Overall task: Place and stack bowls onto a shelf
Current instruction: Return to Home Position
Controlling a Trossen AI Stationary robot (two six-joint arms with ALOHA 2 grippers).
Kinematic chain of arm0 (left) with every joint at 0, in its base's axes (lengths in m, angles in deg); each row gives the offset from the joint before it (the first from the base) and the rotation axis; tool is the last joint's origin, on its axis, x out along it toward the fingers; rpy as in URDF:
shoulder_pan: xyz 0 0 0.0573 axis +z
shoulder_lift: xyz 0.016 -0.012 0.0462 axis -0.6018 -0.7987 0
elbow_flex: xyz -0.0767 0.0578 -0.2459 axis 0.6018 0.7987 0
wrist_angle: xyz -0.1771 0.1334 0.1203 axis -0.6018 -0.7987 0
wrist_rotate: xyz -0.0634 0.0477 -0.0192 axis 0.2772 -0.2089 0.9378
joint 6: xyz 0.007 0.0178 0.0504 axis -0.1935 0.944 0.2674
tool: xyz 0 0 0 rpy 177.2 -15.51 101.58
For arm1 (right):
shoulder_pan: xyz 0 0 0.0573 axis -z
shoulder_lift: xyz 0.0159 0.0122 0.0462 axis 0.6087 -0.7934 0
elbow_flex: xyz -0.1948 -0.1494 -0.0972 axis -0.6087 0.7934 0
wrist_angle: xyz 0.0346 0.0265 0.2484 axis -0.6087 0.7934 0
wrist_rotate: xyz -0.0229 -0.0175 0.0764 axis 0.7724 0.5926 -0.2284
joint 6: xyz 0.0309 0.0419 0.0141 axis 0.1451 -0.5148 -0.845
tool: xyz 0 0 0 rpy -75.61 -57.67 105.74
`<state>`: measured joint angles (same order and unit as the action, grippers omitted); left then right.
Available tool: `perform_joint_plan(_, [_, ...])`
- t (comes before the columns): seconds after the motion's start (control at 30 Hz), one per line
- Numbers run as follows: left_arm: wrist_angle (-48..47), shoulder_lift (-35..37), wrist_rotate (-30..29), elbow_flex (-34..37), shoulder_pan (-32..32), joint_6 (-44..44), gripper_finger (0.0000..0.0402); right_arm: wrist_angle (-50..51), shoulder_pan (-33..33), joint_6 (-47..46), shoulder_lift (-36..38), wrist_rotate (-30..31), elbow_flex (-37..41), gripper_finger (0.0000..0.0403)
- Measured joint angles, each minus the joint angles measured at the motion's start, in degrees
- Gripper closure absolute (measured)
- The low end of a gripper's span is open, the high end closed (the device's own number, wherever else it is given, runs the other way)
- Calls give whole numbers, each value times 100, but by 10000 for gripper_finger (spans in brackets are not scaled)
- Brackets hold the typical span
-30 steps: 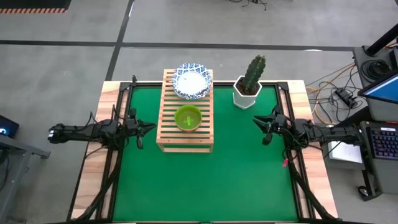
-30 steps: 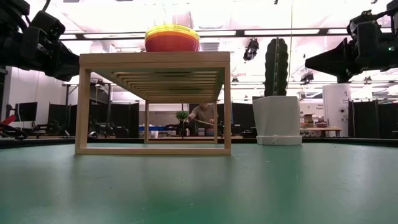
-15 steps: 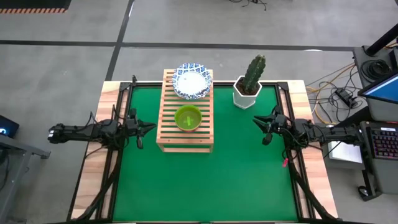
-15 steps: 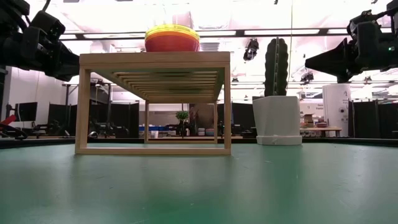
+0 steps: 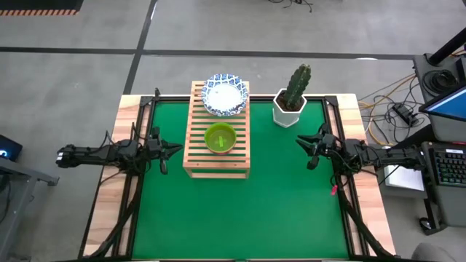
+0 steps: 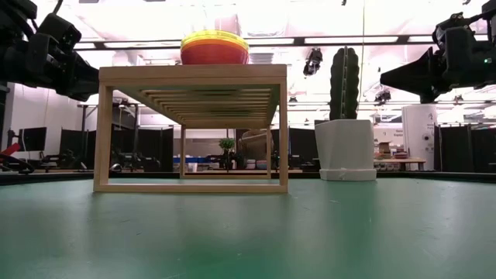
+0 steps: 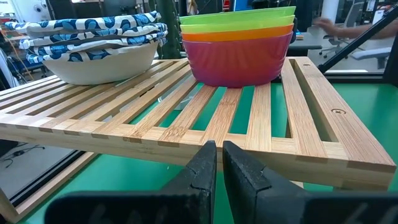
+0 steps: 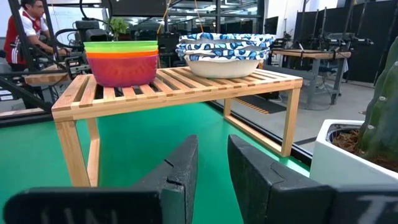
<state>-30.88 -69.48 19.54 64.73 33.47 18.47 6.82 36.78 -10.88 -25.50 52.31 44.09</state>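
**Both bowl stacks on the shelf, arms at the counter's sides**

The green counter (image 5: 240, 211) carries the wooden slatted shelf (image 5: 218, 166), which stands left of centre toward the far edge. The left gripper (image 5: 177, 148) hovers just left of the shelf, its fingers drawn almost together and holding nothing. The right gripper (image 5: 299, 141) hangs well apart on the shelf's right, its fingers parted by a narrow gap and also empty. The stacked white-and-blue bowls (image 5: 225, 95) sit on the shelf's far end. The nested plastic bowls (image 5: 220, 138), green on top and purple at the bottom, sit toward the shelf's near end. A white cactus pot (image 5: 288, 110) stands on the counter beside the shelf's far end.
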Motion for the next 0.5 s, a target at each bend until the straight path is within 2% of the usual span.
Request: perform_joint_plan(0.5, [0,0,1,0,0,0,391,0,0,0,0,0,0,335])
